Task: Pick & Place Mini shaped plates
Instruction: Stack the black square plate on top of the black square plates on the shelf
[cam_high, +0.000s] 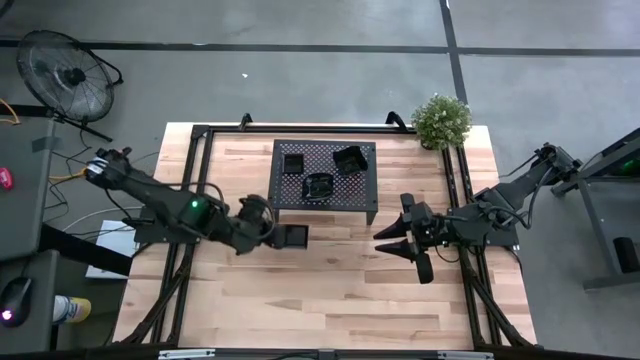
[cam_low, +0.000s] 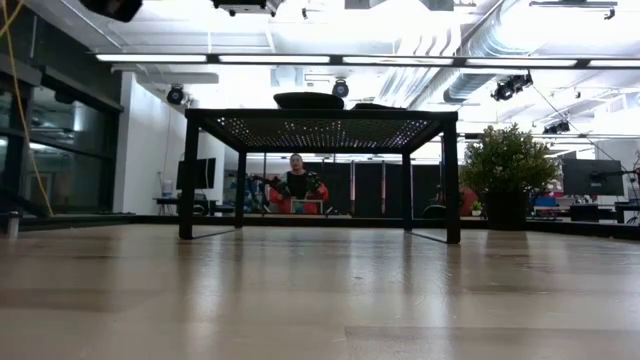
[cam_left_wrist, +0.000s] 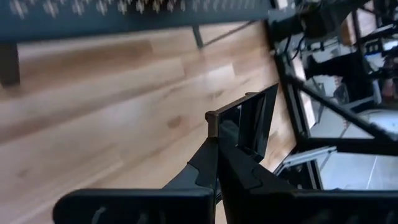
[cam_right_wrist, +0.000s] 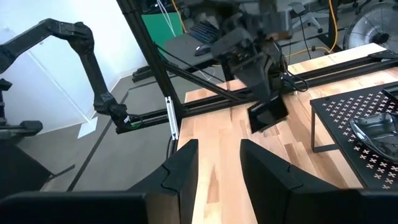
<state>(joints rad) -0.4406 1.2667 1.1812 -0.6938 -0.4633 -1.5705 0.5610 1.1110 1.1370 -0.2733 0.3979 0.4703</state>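
Wooden tabletop (cam_high: 330, 290) is hosting a carry: the left gripper (cam_high: 285, 235) is pinching a square mini plate (cam_high: 296, 235) near the mesh rack (cam_high: 355, 195), likely needing lifting onto it, while the right gripper (cam_high: 400, 243) is waiting spread.

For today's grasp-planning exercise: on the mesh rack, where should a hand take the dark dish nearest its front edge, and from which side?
Grip the raised rim of the front dish, coming straight down from above. It lies flat and open-side up on the mesh rack, so only its rim offers an edge to pinch. The right hand is open and free.
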